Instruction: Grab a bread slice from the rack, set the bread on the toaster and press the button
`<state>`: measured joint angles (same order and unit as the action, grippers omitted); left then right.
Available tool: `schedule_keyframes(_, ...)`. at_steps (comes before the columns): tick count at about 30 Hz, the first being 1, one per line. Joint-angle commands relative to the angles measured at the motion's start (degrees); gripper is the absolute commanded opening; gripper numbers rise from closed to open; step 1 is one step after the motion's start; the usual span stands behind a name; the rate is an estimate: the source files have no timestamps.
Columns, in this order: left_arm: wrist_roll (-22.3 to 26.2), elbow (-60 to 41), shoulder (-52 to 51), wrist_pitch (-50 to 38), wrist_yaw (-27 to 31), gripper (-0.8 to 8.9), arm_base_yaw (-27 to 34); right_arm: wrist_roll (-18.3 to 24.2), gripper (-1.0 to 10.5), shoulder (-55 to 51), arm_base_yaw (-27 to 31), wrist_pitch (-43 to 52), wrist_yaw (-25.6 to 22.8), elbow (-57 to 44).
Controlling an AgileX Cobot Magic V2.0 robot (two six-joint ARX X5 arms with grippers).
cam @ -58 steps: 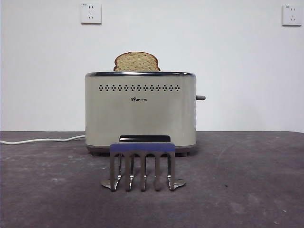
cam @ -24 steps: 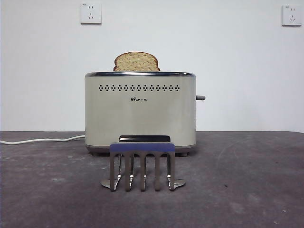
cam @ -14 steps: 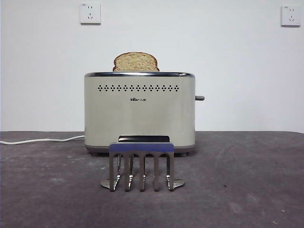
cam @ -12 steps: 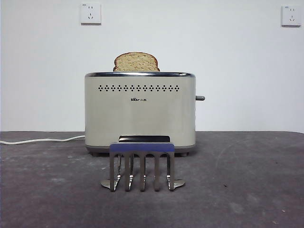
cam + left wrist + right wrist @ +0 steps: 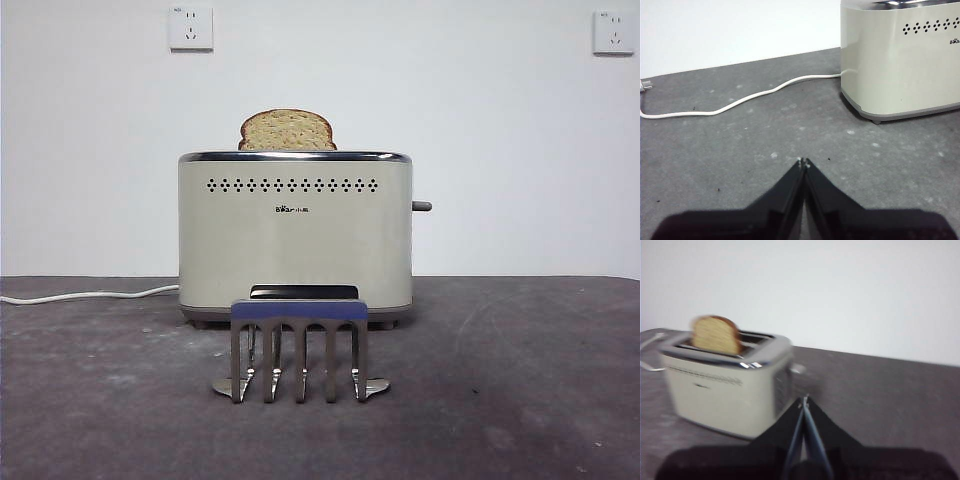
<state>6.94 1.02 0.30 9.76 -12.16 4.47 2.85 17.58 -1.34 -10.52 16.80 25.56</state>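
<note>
The slice of bread (image 5: 287,130) stands upright in a slot of the toaster (image 5: 295,240), its domed top showing above the chrome rim. It also shows in the right wrist view (image 5: 715,335). The button (image 5: 422,206) sticks out of the toaster's right side. The rack (image 5: 299,348) stands empty in front of the toaster. My left gripper (image 5: 803,162) is shut and empty, low over the table, away from the toaster (image 5: 900,60). My right gripper (image 5: 804,400) is shut and empty, raised, apart from the toaster (image 5: 725,385). Neither gripper shows in the front view.
A white cord (image 5: 85,295) runs from the toaster across the table to the left; it also shows in the left wrist view (image 5: 740,100). Two wall sockets (image 5: 191,27) sit high on the white wall behind. The table is dark grey.
Nothing has visibly changed in the front view apart from a slight camera shake.
</note>
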Motion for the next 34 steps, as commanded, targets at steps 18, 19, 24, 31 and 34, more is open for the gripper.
schedule_keyframes(18, -0.3, -0.8, -0.1, -0.2, 0.0, -0.03, 0.2, -5.4, 0.0, -17.5, 0.2, 4.5, -8.3, -25.3)
schedule_keyframes(19, -0.3, -0.8, -0.1, -0.2, 0.0, -0.04, 0.2, -5.4, 0.0, -17.5, 0.2, 4.0, -8.2, -25.3)
schedule_keyframes(24, -0.3, -0.8, -0.1, -0.2, 0.0, -0.03, 0.2, -6.8, 0.0, -17.5, 0.2, 0.7, -8.2, -25.2)
schedule_keyframes(31, -0.3, -0.8, -0.1, -0.2, 0.0, -0.03, 0.2, -7.3, 0.0, -17.5, 0.2, 1.3, -8.2, -25.2)
schedule_keyframes(34, -0.3, -0.8, -0.1, -0.2, 0.0, -0.03, 0.2, -7.3, 0.0, -17.5, 0.2, 1.3, -8.2, -25.2)
